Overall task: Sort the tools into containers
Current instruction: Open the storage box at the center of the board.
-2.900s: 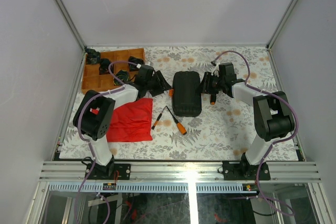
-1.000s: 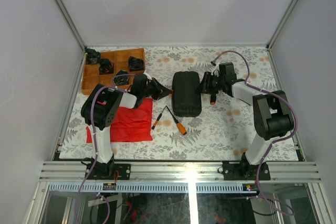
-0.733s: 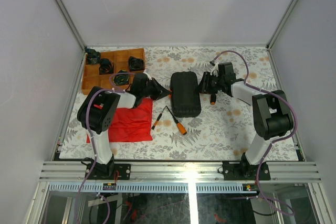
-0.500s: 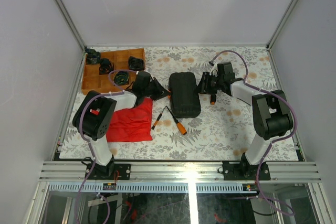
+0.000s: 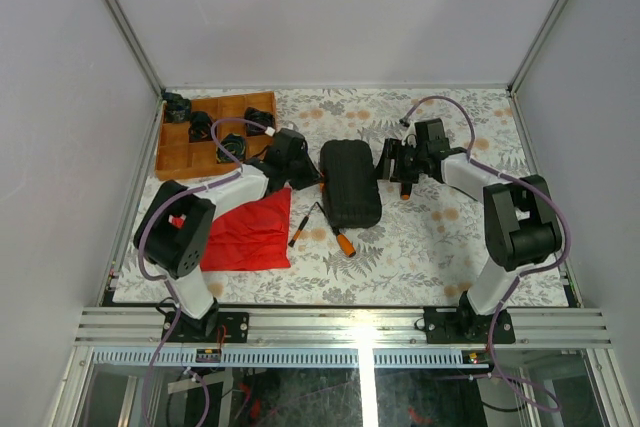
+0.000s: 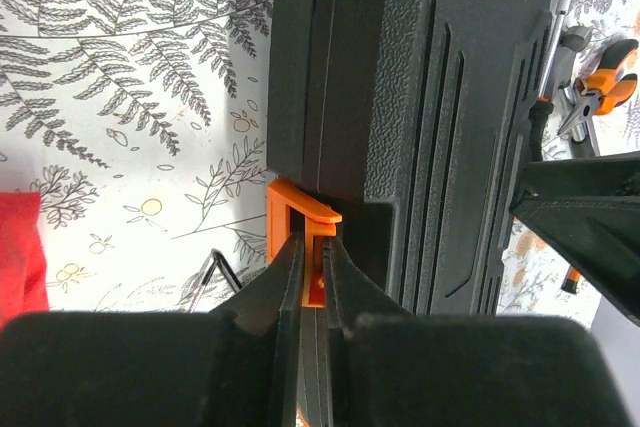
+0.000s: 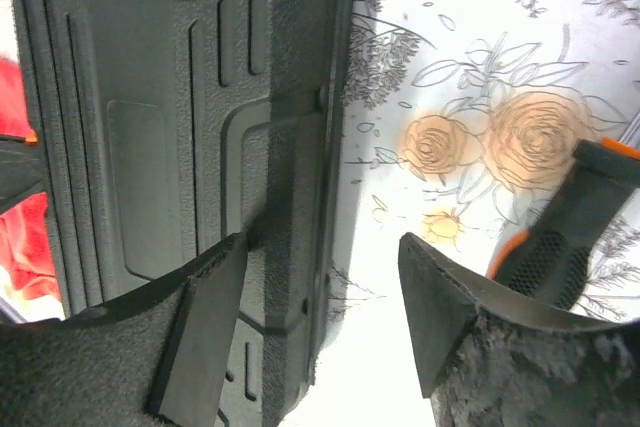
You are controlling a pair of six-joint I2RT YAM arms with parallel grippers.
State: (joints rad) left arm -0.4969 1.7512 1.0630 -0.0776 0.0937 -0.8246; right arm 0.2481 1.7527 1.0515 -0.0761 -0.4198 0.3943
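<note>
- Overhead: the closed black tool case (image 5: pixel 349 183) lies mid-worktop. The left gripper (image 5: pixel 316 175) is at its left edge and the right gripper (image 5: pixel 386 163) at its right. Two screwdrivers (image 5: pixel 344 243) rest on its near side, by the red cloth (image 5: pixel 248 232).
- Left wrist: fingers pinched together on the case's orange latch (image 6: pixel 303 232).
- Right wrist: fingers spread apart, straddling the case's edge, with an orange-and-black handle (image 7: pixel 560 242) just beside.

case (image 6: pixel 440 127) interior: hidden; orange-black handle (image 7: pixel 565 232): cut by right edge
</note>
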